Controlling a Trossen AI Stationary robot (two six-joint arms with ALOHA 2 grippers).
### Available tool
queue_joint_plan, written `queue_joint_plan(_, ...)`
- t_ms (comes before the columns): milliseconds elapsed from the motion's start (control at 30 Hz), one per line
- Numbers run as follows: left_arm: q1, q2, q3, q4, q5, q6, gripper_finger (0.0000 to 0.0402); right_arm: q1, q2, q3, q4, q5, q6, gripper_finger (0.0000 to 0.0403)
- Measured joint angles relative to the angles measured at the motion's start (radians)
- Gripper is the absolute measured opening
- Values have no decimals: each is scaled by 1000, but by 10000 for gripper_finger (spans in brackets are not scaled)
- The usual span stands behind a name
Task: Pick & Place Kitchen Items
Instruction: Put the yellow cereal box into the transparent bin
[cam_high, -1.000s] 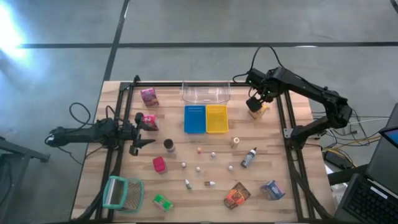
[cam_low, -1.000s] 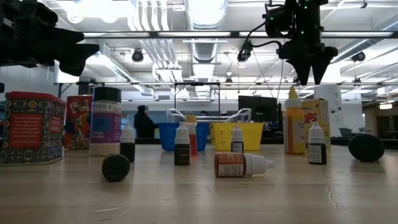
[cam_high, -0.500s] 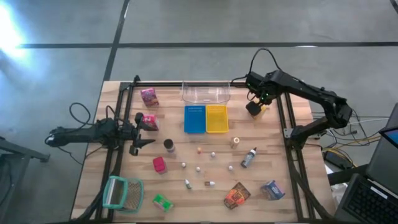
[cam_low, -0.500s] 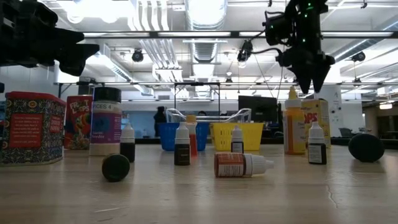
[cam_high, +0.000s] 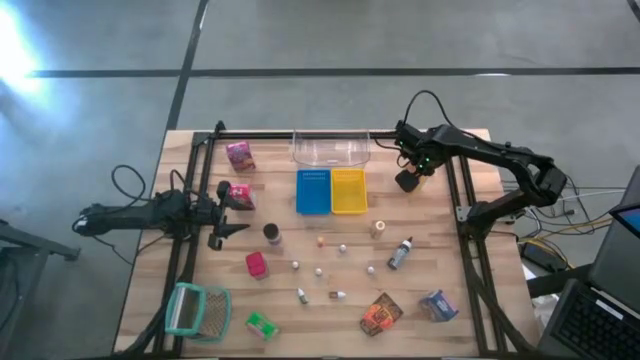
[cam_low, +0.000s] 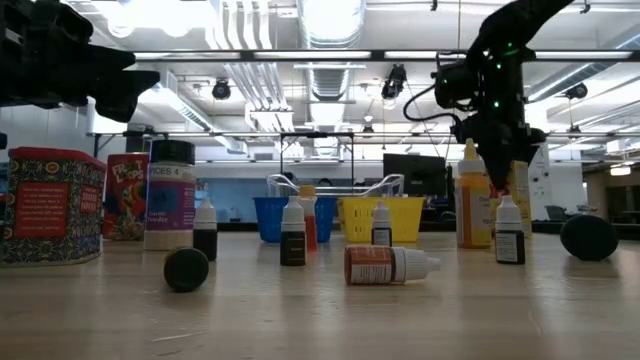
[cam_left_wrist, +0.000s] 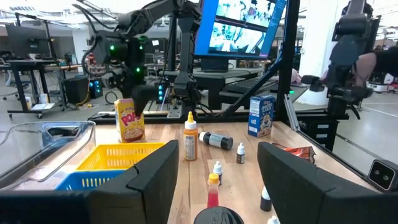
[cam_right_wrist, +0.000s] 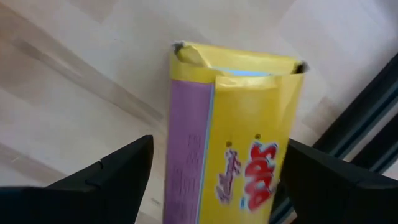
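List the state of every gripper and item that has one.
right gripper: open, fingers either side of the yellow box
yellow box: upright, not gripped
left gripper: open, empty, at the table's left edge
grey bottle: lying on its side
mesh basket: lying on its side

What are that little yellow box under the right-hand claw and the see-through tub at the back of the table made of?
The yellow box looks like thin printed cardboard: folded flaps at its open top, creased edges, a slightly glossy print. The right gripper is open, its fingers either side of it. The tub seems to be clear, shiny plastic, since the table's wood shows through its walls.
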Motion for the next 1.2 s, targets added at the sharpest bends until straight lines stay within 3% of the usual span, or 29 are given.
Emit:
queue_joint_plan(533,0,0,0,0,0,0,226,-18,0,-69,124,-75,-3,255)
queue_joint_plan(1200,0,0,0,0,0,0,226,-18,0,-61,108,-79,-30,162)
